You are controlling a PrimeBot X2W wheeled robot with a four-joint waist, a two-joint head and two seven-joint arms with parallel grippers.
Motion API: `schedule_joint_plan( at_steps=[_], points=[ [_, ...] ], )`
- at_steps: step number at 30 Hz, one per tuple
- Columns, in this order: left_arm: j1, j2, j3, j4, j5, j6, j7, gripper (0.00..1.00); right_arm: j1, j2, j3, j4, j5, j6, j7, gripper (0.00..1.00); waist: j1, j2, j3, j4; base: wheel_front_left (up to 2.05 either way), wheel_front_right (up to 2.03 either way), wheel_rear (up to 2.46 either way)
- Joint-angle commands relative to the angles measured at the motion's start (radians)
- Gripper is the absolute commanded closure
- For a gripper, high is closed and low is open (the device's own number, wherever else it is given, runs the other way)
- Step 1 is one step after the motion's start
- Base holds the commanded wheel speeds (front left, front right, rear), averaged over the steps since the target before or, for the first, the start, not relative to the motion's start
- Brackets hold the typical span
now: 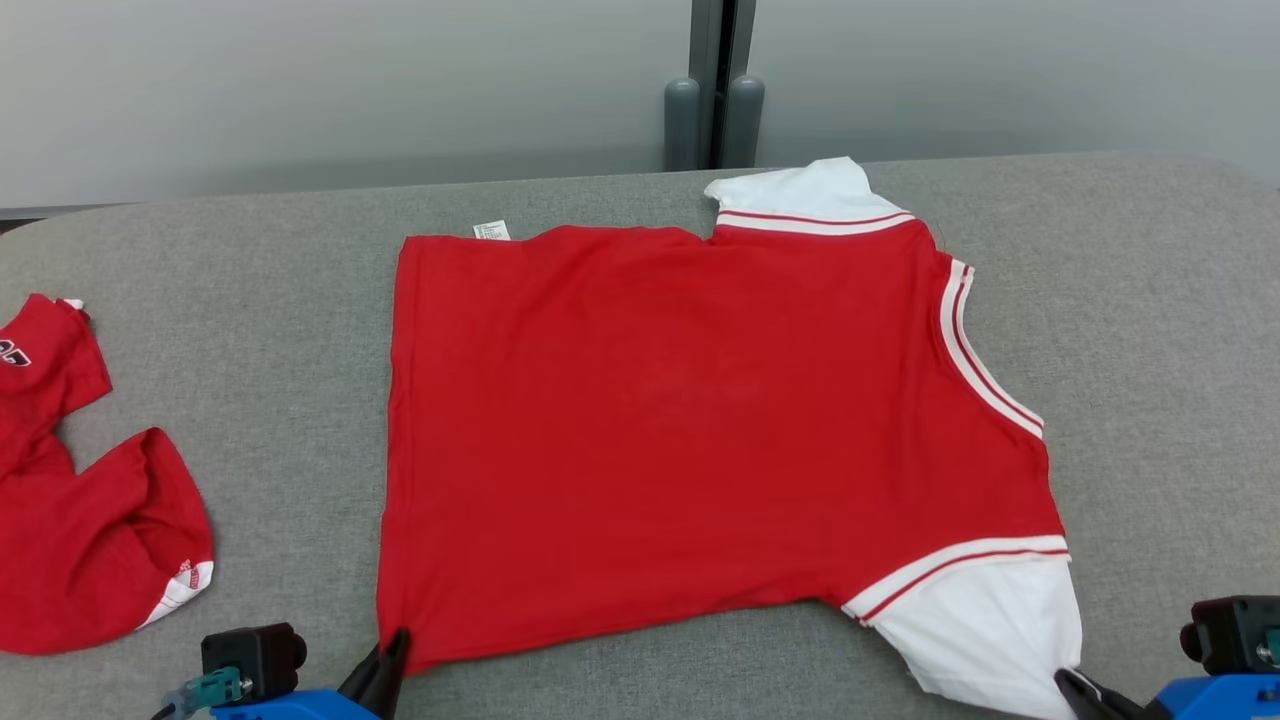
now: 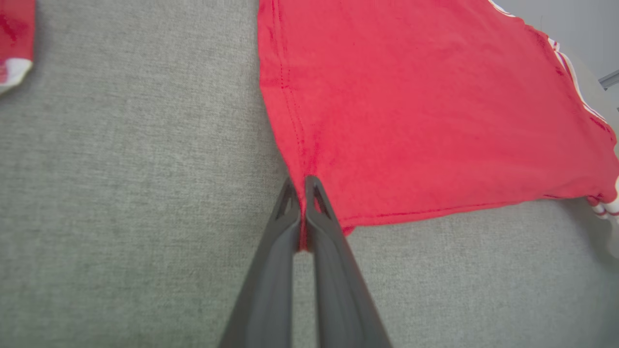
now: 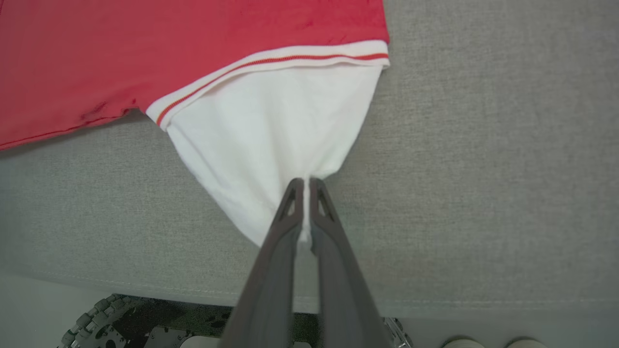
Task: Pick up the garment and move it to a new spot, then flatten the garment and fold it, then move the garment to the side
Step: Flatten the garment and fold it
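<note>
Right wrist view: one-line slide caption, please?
Right gripper shut on the white sleeve of the red shirt, spread on grey table.

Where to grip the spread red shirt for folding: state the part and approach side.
Grip the near edge, from the robot's side: the red shirt lies flat with its hem corner and white sleeve closest. The left gripper pinches that corner, the right gripper the sleeve tip.

Not much you can actually read here. The red shirt point(image 1: 700, 420) has a little white care tag point(image 1: 491, 230) poking out at its far edge, with tiny printed lines way too small to make out. The other red garment point(image 1: 80, 520) off to the left shows a bit of black-and-white print point(image 1: 12, 352). It's maybe part of a number or letter, but it's cut off so I can't tell. Its white trim point(image 1: 185, 582) has red marking, also unreadable.
</note>
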Motion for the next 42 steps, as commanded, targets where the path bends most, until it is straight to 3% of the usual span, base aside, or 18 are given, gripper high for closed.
schedule_joint_plan(
  at_steps=[1, 6, 11, 18, 24, 35, 42],
  points=[
    [0.007, 0.026, -0.004, -0.015, 0.009, 0.005, 0.027, 1.0, 0.028, 0.001, -0.009, -0.023, 0.009, 0.0, 0.029, 1.0, 0.0001, 0.0, 0.0, -0.001, 0.0, 0.0, 0.0],
    [0.006, 0.075, -0.016, -0.042, 0.013, 0.003, 0.097, 1.0, 0.031, 0.002, 0.005, -0.062, 0.014, 0.0, 0.077, 1.0, 0.0001, 0.0, 0.01, -0.009, 0.0, 0.0, 0.0],
    [-0.02, 0.111, -0.03, -0.074, -0.014, -0.026, 0.17, 1.0, -0.038, -0.005, 0.018, -0.109, -0.032, 0.0, 0.087, 1.0, 0.0001, 0.0, 0.027, -0.015, 0.0, 0.0, 0.0],
    [-0.14, 0.153, -0.027, -0.066, -0.06, -0.108, 0.252, 1.0, -0.227, -0.103, 0.071, -0.049, -0.042, 0.0, 0.065, 1.0, 0.0001, 0.0, 0.059, -0.028, 0.0, 0.0, 0.0],
    [-0.256, 0.121, 0.015, -0.042, -0.138, -0.114, 0.302, 1.0, -0.417, -0.19, 0.14, 0.042, -0.034, 0.0, -0.004, 1.0, 0.0001, 0.0, 0.096, -0.031, 0.0, 0.0, 0.0],
    [-0.365, 0.035, 0.067, 0.025, -0.13, -0.08, 0.187, 1.0, -0.6, -0.269, 0.196, 0.212, -0.039, 0.0, -0.211, 1.0, 0.0001, 0.0, 0.169, -0.002, 0.0, 0.0, 0.0],
    [-0.408, 0.003, 0.051, 0.093, -0.104, -0.076, 0.147, 1.0, -0.657, -0.291, 0.211, 0.284, -0.041, 0.0, -0.283, 1.0, 0.0001, 0.0, 0.201, 0.01, 0.0, 0.0, 0.0]
  ],
)
